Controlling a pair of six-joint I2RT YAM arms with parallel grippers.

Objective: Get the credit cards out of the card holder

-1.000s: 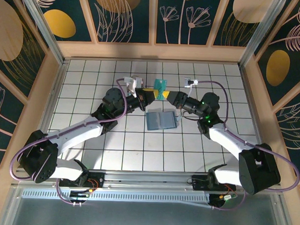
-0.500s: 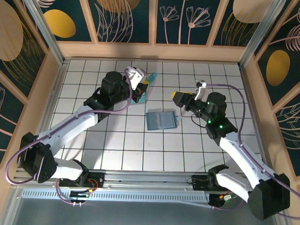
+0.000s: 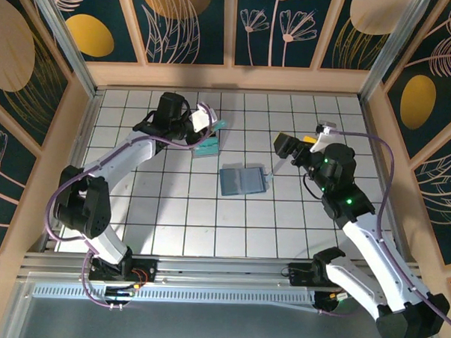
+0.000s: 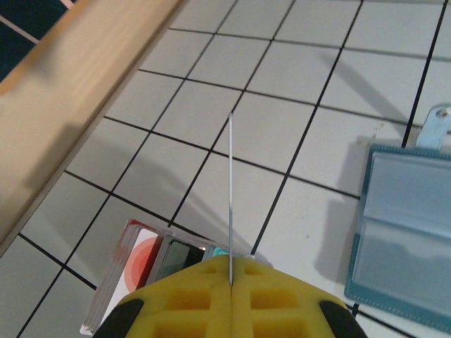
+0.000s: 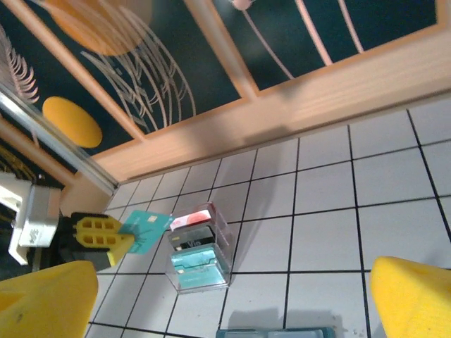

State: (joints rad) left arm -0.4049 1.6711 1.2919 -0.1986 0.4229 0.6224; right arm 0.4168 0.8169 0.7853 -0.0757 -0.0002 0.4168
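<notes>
Pinched edge-on in the left gripper [image 4: 230,282], the teal credit card [image 4: 230,190] may miss the clear box [image 4: 141,267] sitting off-centre beneath it; the right gripper [image 3: 294,151] gapes empty.

We saw a white tiled table [image 3: 208,213] w/ dark grout lines, boxed in by a light wooden kerb [image 3: 229,78] at back & both sides. Above it stood wall panels [image 3: 194,25], dark teal w/ gold ovals & pale line-drawn leaves & flowers, split by wooden battens [image 3: 229,27]. Silver metal posts [image 3: 61,34] ran up at the rear corners. Along the near edge lay an alu. rail [image 3: 221,271] & a grey slotted strip [image 3: 205,297]. Light was even, shadows soft.
</notes>
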